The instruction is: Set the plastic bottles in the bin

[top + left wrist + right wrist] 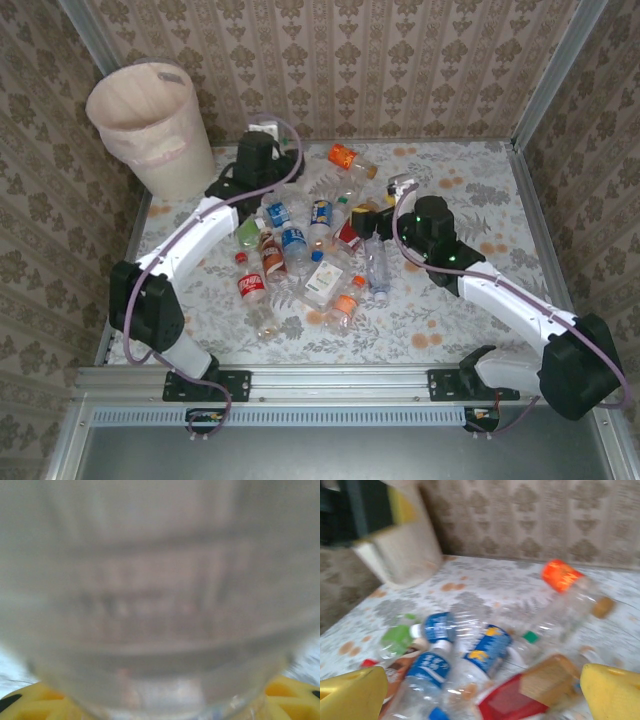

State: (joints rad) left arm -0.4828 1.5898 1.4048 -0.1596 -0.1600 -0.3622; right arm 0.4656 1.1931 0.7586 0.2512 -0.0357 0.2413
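Plainly, the overhead view gives me the layout: the bin (150,120) stands at the far left corner of the table (470,300), and the bottles (310,250) lie heaped in the middle, between my two arms and outside the bin.

My left wrist camera adds what the overhead view hides. My left gripper (160,707) has its yellow fingers (35,702) pressed against either side of a clear bottle (160,605). That bottle sits so close to the lens that it is a grey blur, and any print on it is unreadable.

From the right wrist, my right gripper (480,700) has its fingers spread wide with nothing between them, above the heap. Below are a blue label (487,650) with yellow marks, an orange label (562,575), a green cap (397,635) and a red wrapper (512,702), all too smeared to read. Overhead, a red label (250,287) carries white script I cannot make out.
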